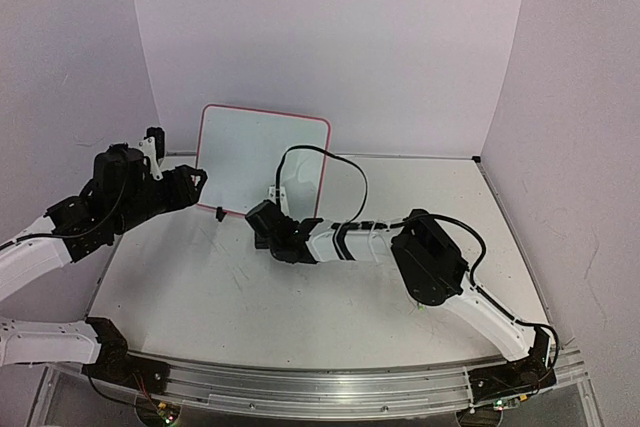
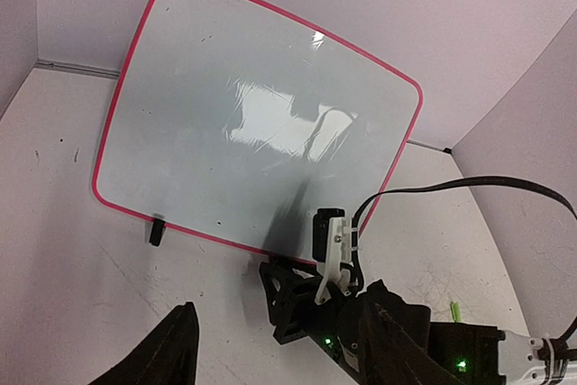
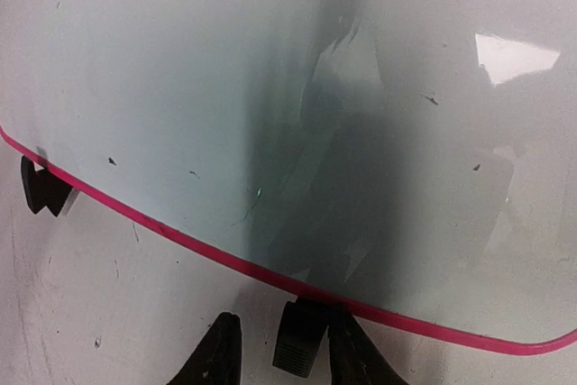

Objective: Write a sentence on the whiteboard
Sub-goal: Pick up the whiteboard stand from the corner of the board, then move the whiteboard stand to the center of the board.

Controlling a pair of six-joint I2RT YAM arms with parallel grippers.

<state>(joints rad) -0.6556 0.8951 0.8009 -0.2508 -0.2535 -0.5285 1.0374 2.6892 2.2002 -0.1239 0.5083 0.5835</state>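
Observation:
The whiteboard (image 1: pixel 255 152), white with a pink-red rim, stands tilted back at the rear of the table. It also shows in the left wrist view (image 2: pixel 225 105) and the right wrist view (image 3: pixel 180 69). Its face holds only small specks; no sentence shows on it. My right gripper (image 1: pixel 268 219) is low at the board's bottom right edge. In its own view it (image 3: pixel 284 358) is open, its fingers either side of a black stand foot (image 3: pixel 300 335). My left gripper (image 1: pixel 197 182) hovers at the board's left edge, open and empty (image 2: pixel 279 362).
The board's other black foot (image 2: pixel 156 231) sits at its lower left. A small green sliver (image 2: pixel 455 311) lies on the table beside the right arm. The right arm's black cable (image 1: pixel 330 162) loops in front of the board. Purple walls enclose the table.

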